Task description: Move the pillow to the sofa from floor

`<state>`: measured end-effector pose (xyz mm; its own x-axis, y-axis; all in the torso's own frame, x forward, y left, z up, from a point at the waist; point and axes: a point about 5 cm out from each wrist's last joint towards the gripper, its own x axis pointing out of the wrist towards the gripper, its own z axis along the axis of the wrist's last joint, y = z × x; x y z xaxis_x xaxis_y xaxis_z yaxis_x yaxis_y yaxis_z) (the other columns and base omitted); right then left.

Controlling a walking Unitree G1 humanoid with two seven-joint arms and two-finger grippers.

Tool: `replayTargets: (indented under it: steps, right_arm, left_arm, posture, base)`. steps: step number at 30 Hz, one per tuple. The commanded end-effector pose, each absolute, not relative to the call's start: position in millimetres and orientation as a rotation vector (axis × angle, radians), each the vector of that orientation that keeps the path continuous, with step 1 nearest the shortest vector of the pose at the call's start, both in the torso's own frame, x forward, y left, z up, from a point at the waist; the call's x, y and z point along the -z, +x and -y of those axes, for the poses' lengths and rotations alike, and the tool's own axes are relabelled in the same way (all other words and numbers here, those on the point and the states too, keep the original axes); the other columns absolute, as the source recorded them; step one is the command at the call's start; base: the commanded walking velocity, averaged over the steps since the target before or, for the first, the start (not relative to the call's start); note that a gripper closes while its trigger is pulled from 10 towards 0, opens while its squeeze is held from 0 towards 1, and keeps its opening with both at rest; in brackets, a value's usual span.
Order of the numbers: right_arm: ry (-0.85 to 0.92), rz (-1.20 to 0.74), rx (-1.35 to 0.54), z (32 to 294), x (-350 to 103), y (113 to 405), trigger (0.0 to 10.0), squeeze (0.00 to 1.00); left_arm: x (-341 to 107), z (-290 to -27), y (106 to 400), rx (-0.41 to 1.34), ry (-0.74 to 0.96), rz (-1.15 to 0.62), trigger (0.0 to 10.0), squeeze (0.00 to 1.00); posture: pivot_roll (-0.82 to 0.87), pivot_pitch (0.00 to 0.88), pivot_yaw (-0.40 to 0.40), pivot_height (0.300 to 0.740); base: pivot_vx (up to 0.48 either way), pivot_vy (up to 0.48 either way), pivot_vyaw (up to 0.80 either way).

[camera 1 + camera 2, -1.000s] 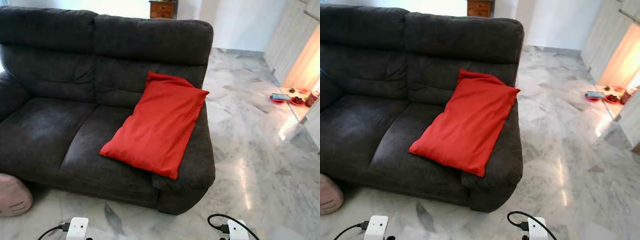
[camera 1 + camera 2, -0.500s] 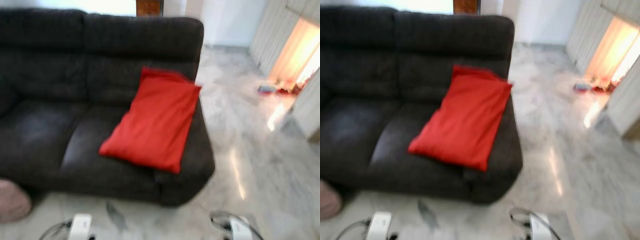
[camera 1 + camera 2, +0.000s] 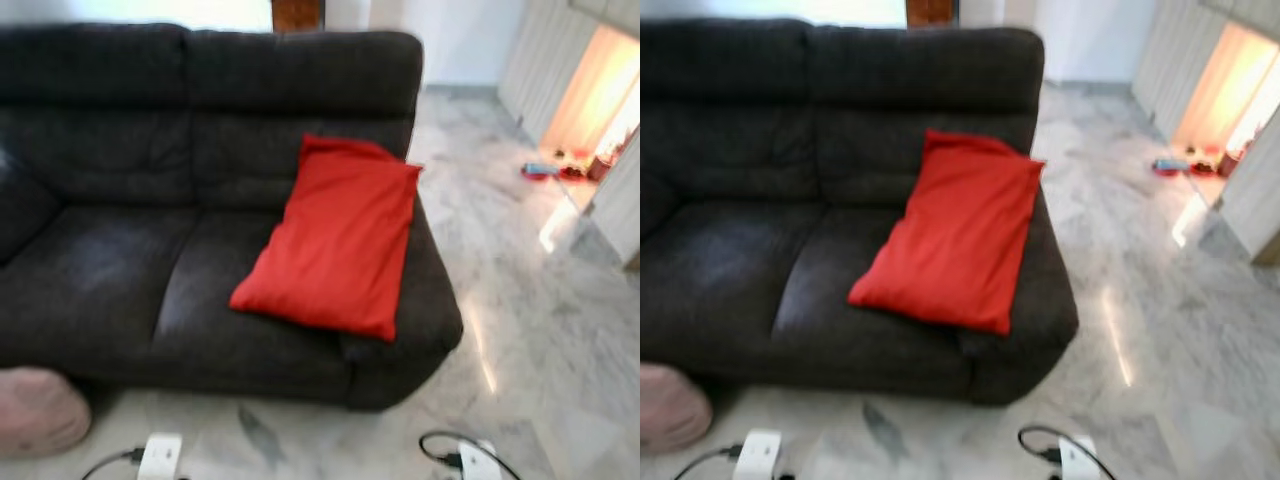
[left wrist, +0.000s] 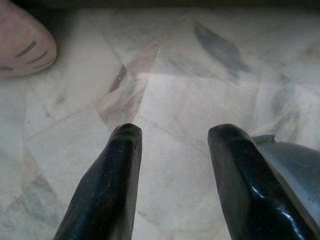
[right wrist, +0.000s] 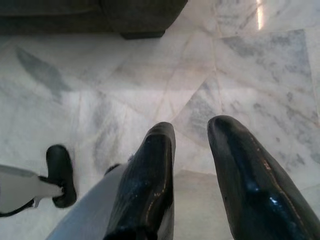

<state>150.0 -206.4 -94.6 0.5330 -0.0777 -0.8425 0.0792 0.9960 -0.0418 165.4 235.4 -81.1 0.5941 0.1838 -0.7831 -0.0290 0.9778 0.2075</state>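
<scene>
A red pillow (image 3: 337, 237) lies tilted on the right seat of the dark grey sofa (image 3: 110, 260), leaning against its backrest and right armrest. A pink pillow (image 3: 38, 410) sits on the marble floor by the sofa's left front corner, also seen as the pink pillow (image 4: 22, 40). My left gripper (image 4: 172, 137) hangs low over the floor, open with nothing between its fingers. My right gripper (image 5: 192, 132) also hangs above the floor near the sofa's front corner, open and empty.
The marble floor (image 3: 540, 300) stretches to the right of the sofa. Small red and blue items (image 3: 545, 171) lie on the floor by a bright doorway at the far right. A wooden cabinet (image 3: 296, 14) stands behind the sofa.
The whole view has shifted: the sofa and red pillow now sit further right in frame and more of the pink pillow shows. The pillows themselves have not moved.
</scene>
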Motion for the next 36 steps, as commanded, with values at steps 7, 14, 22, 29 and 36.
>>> replayTargets:
  steps: [7,14,22,29,36]
  right_arm:
    - [0.009,-0.995,0.088,203.7,93.3,154.7,10.0,0.00]
    - [0.014,-0.994,0.092,203.6,93.2,155.0,10.0,0.00]
    - [0.016,-0.995,0.089,203.3,93.5,154.4,10.0,0.00]
    - [0.014,-0.999,0.088,203.2,94.0,153.3,10.0,0.00]
    - [0.018,-1.007,0.090,204.0,94.7,151.2,10.0,0.00]
  left_arm:
    - [82.3,-237.7,161.9,-0.131,0.185,-0.945,10.0,0.00]
    - [82.5,-237.0,161.9,-0.134,0.179,-0.945,10.0,0.00]
    - [83.6,-238.3,158.8,-0.140,0.175,-0.955,10.0,0.00]
    - [84.3,-240.5,155.7,-0.145,0.174,-0.964,10.0,0.00]
    - [84.5,-241.1,154.8,-0.146,0.172,-0.967,10.0,0.00]
  posture:
    - [-0.02,0.000,-0.030,0.740]
    - [-0.02,0.000,-0.033,0.740]
    - [-0.01,0.000,-0.034,0.740]
    - [-0.01,0.000,-0.034,0.740]
    - [-0.01,0.000,-0.033,0.740]
  base:
    - [0.000,0.349,0.00]
    - [0.000,0.350,0.00]
    - [0.000,0.348,0.00]
    - [0.000,0.349,0.00]
    - [0.000,0.351,0.00]
